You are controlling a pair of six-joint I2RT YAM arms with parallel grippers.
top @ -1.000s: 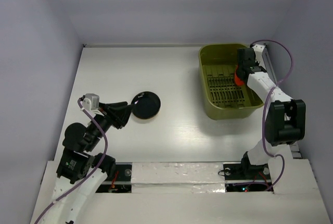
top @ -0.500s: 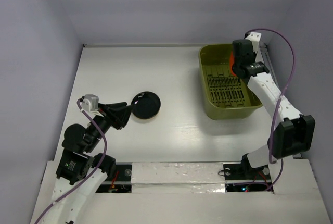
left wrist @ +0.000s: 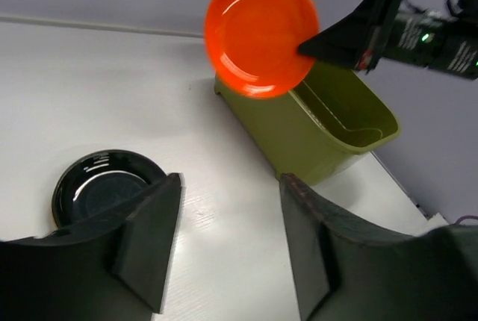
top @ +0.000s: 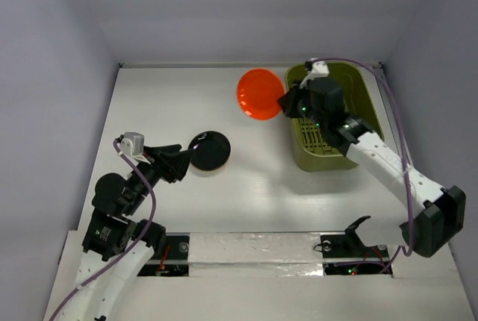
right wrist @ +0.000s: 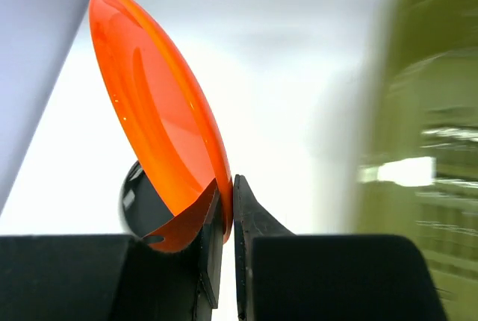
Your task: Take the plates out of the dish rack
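- White tabletop [top: 261, 194] holds the dish rack [top: 328, 160] at its far right corner, with the black plate [top: 210, 151] nearer the left edge.
- Our right hand [top: 286, 101], clamped on the orange-red plate [top: 259, 95], has just lifted it clear of the rack; we judge only set-down remains.
- Our left hand [left wrist: 231, 187] is spread and empty.

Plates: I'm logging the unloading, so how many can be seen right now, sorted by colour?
1 orange-red plate, clamped by its rim in the right gripper
1 black plate, lying flat and apart from both grippers
Total: 2 plates in view
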